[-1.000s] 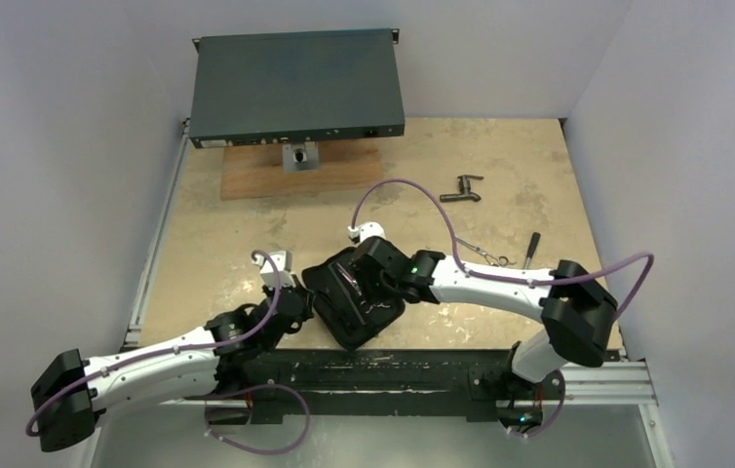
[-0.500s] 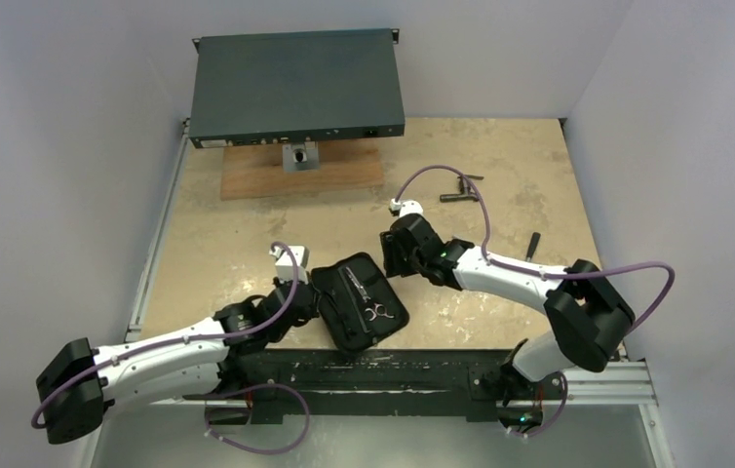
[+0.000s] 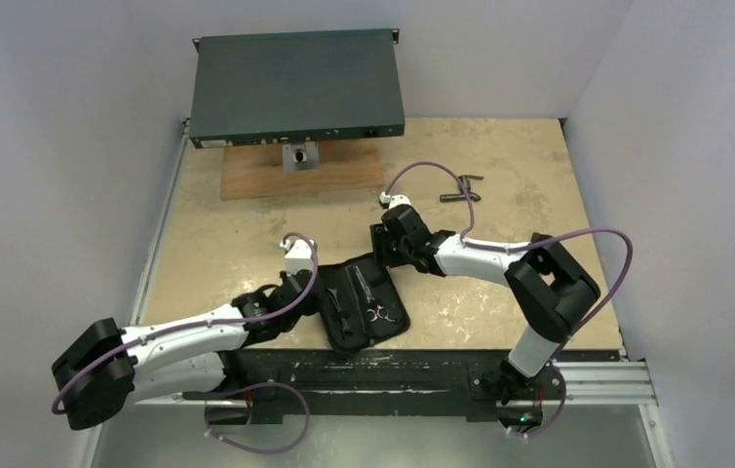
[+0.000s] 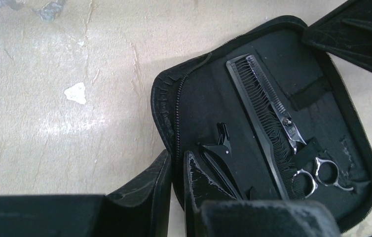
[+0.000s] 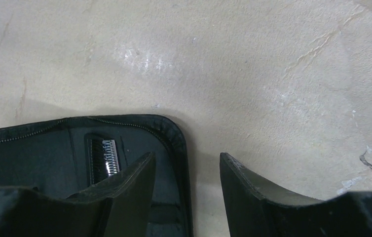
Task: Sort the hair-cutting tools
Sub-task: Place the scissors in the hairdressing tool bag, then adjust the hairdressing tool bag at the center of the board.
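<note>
A black zip case [image 3: 395, 300] lies open near the table's front. Strapped inside it are the black comb [image 4: 258, 111], the silver scissors [image 4: 305, 158] and the thin black clip [image 4: 218, 155]; the scissors also show in the top view [image 3: 376, 313]. My left gripper [image 3: 316, 297] is shut on the case's left rim [image 4: 166, 101], one finger either side of the zip. My right gripper [image 3: 381, 255] is open astride the case's far right corner [image 5: 176, 132], one finger over the lining, one over the table. The scissors' toothed tip [image 5: 109, 157] shows beside it.
A dark flat box [image 3: 295, 86] rests on a wooden board [image 3: 256, 177] at the back. A dark T-shaped fitting [image 3: 461, 191] lies at the back right. The right arm's elbow [image 3: 549, 278] and purple cable arch over the right side.
My right gripper has drawn back from over the case to its far right corner. My left gripper has barely moved, still at the case's edge. The case now lies open, tools showing.
</note>
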Robot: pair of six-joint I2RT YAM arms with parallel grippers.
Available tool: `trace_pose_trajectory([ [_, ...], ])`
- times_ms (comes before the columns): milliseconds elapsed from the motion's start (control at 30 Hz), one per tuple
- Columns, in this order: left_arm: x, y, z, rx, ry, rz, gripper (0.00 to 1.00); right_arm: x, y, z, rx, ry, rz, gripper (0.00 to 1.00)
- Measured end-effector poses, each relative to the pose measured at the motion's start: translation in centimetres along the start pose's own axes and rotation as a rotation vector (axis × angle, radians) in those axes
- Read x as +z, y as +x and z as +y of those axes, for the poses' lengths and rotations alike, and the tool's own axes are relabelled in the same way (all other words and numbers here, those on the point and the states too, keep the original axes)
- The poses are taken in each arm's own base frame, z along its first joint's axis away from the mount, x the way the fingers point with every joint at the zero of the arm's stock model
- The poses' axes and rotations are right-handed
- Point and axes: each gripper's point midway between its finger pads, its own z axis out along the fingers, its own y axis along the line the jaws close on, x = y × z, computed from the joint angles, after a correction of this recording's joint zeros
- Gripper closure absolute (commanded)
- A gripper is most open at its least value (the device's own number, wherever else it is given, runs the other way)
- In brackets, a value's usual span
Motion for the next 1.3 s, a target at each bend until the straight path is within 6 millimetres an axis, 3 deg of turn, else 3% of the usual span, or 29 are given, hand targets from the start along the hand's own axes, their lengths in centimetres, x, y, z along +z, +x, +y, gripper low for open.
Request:
trace_pose_trajectory([
  [200, 1.3, -0.7, -0.2, 0.013, -0.029, 0.001, 0.89, 0.7, 0.5, -0.1, 0.0, 0.006, 0.012, 0.7],
  [367, 3.2, -1.4, -0.6, 0.03, -0.069, 0.014, 0.89, 0.4, 1.5, -1.6, 0.029, 0.052, 0.009, 0.75],
  [433, 4.1, -1.9, -1.0, 0.038, -0.083, 0.017, 0.89, -0.2, 2.2, -2.5, 0.051, 0.077, 0.008, 0.74],
  [533, 5.3, -2.8, -1.5, 0.039, -0.095, 0.013, 0.88, -1.3, 2.8, -3.4, 0.081, 0.1, -0.006, 0.64],
  [667, 6.1, -4.1, -2.4, 0.025, -0.079, -0.012, 0.74, -3.0, 2.8, -3.5, 0.122, 0.096, -0.027, 0.53],
  [767, 6.1, -4.9, -2.8, 0.023, -0.068, -0.03, 0.58, -4.8, 1.4, -3.4, 0.148, 0.095, -0.076, 0.5],
  [900, 5.6, -5.7, -3.0, 0.02, -0.052, -0.051, 0.48, -7.1, -1.2, -4.1, 0.204, 0.119, -0.146, 0.5],
  [1000, 5.0, -6.5, -3.3, 0.004, -0.036, -0.074, 0.42, -8.0, -3.0, -6.2, 0.281, 0.17, -0.188, 0.5],
  [1167, 3.5, -8.1, -3.4, -0.038, -0.019, -0.116, 0.39, -9.6, -4.5, -12.6, 0.451, 0.313, -0.239, 0.49],
  [1300, 1.4, -9.1, -2.6, -0.089, -0.008, -0.158, 0.39, -10.0, -4.9, -16.4, 0.515, 0.421, -0.238, 0.5],
])
